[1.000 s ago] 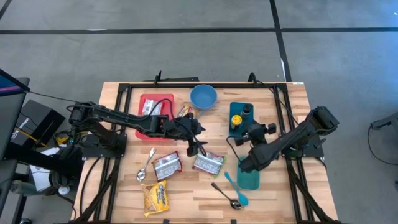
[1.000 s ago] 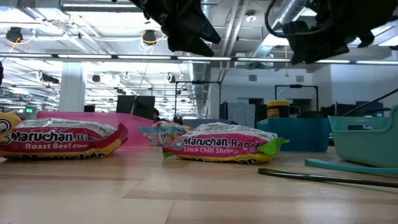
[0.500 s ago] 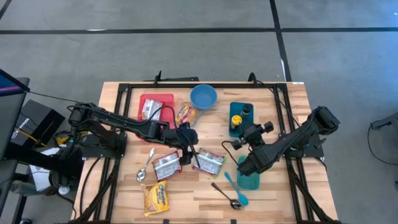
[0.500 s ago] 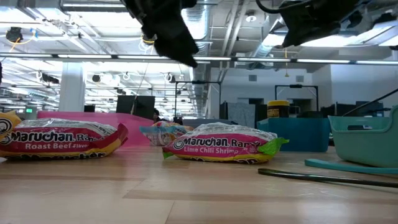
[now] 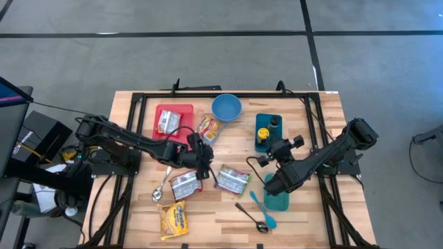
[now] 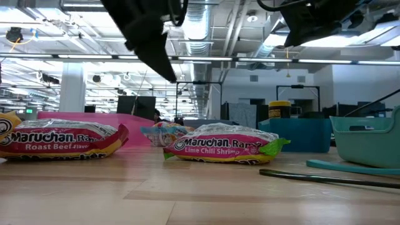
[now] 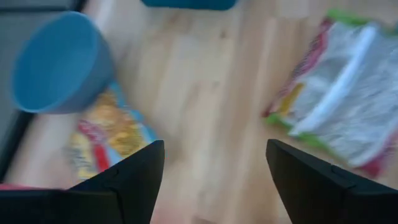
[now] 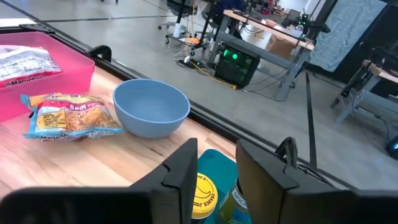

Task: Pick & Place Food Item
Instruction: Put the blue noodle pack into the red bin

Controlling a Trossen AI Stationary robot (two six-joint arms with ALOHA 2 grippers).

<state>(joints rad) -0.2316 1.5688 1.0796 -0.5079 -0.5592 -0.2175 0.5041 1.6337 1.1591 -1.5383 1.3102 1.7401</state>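
On the wooden table [image 5: 297,214]: Maruchan Ramen packets reading "Roast Beef Flavor" [image 6: 59,139] and "Lime Chili Shrimp" [image 6: 222,144], lying apart. Above them, left gripper [image 5: 201,168], jaws spread, empty. Farther right, right gripper [image 5: 271,147] over the teal tray [image 5: 265,123], jaws narrowly parted, empty.

— We see a pale wooden table [image 5: 304,207] with a smooth grain, and crinkly glossy plastic on the ramen packets [image 5: 231,180].

— We agree; the blue bowl [image 5: 226,108] looks matt plastic, the spoon [image 5: 160,189] shiny metal
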